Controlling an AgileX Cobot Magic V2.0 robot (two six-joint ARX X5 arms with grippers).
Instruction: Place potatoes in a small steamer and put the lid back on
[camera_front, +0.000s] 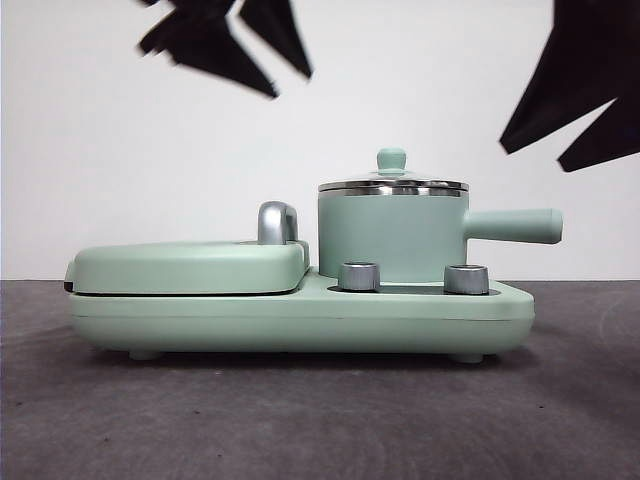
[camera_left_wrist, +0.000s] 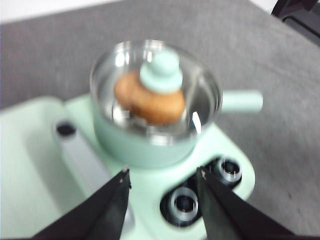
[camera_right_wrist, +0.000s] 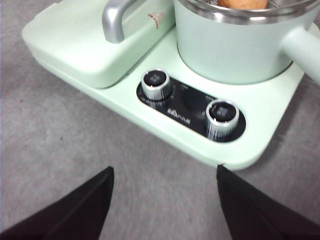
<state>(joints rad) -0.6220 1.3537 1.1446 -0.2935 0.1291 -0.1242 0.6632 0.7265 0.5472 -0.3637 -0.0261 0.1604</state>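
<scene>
Both tools hang above the cooker with nothing in them. Left tool (camera_left_wrist: 162, 192) hovers over the near edge of the appliance, angled down toward the small steamer (camera_left_wrist: 150, 145), its two black jaws spread apart and empty; between them its wrist view shows one of the two dials (camera_left_wrist: 186, 204) in their dark panel. Right tool (camera_right_wrist: 165, 200) is held over the grey tabletop (camera_right_wrist: 65, 135) just in front of the cooker's base (camera_right_wrist: 165, 127), jaws likewise wide apart and gripping nothing (its camera looks across the dials toward the pot wall). In the front view the two arms show only as dark, angular shapes at the top corners, one at upper left (camera_front: 225, 40) and one at upper right (camera_front: 580, 85), both well clear of the pot; that view alone does not say which is which.

Steamer sits upright in its well on the mint-green base, straight side handle (camera_front: 515, 226) pointing away from the griddle. Lid (camera_left_wrist: 155, 90) rests flat on the steel rim, green knob (camera_front: 391, 160) on top. Through the glass the potato (camera_left_wrist: 150, 102) is visible as one orange-brown lump lying inside the pot, partly hidden by the knob. Beside the pot lies the closed flat griddle cover (camera_front: 190, 265) with its chrome handle (camera_front: 277, 222).
</scene>
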